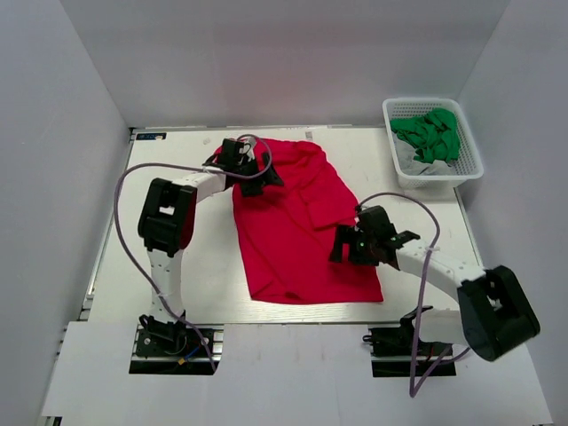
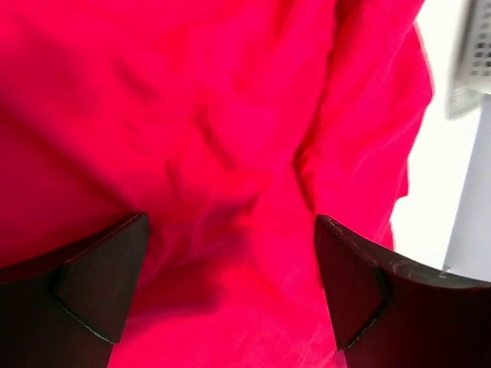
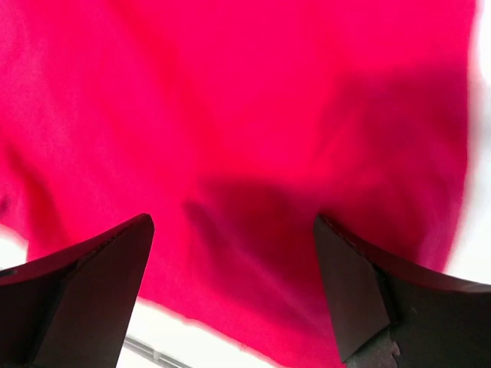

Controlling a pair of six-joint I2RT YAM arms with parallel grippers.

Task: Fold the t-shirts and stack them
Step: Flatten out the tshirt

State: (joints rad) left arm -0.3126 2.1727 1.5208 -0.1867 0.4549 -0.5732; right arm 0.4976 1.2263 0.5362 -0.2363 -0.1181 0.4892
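Note:
A bright red t-shirt [image 1: 297, 222] lies roughly spread on the white table. My left gripper [image 1: 251, 173] hovers over its far left corner, open, with red cloth [image 2: 230, 153] filling its wrist view between the dark fingers [image 2: 100, 276]. My right gripper [image 1: 348, 244] is over the shirt's near right part, also open. Its wrist view shows smooth red cloth [image 3: 253, 138], the shirt's edge, and white table [image 3: 199, 341] below. Neither gripper holds cloth.
A white lattice basket [image 1: 435, 173] at the far right holds a crumpled green garment [image 1: 430, 133] over something grey. Its corner [image 2: 476, 54] shows in the left wrist view. White walls enclose the table [image 1: 177, 266] on three sides.

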